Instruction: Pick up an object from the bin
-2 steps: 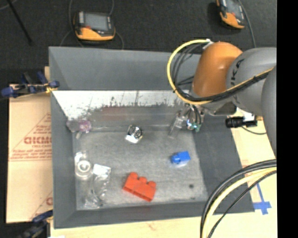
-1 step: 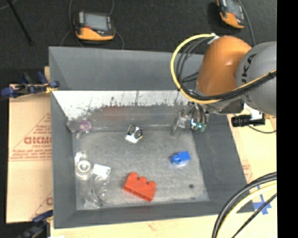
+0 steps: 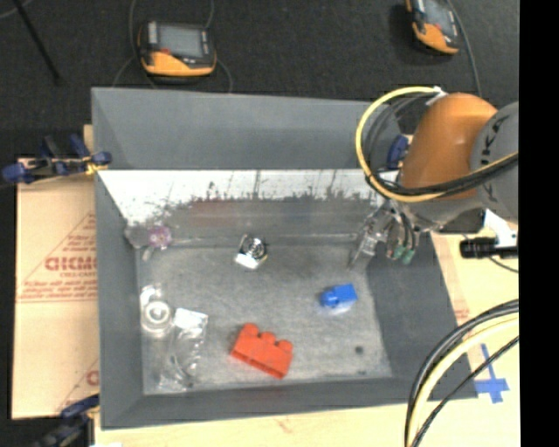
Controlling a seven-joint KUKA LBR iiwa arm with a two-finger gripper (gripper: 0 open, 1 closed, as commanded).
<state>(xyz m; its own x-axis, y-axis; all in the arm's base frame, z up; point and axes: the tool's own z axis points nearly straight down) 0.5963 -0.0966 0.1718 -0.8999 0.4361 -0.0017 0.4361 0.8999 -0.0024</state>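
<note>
Now: small rounded blue piece (image 3: 337,297) lies near jaws; cannot tell jaws' state.

— What is seen around the grey bin (image 3: 236,131)?

— A dark, matt floor (image 3: 288,52) is seen beyond its far wall, spread across the top of the view.

— Is anything laid on it?

— Two orange-and-black units are laid there. The left device (image 3: 176,48) is placed near the bin's far left corner, with a grey screen turned upward. The right device (image 3: 434,24) is set at the top edge and is cut off by it. Thin dark cords (image 3: 130,19) are run from both.

— Anything else?

— A slanting dark rod (image 3: 35,44) is seen in the top left corner; what it is cannot be told.

— And the light?

— The floor is lit softly and evenly.
</note>
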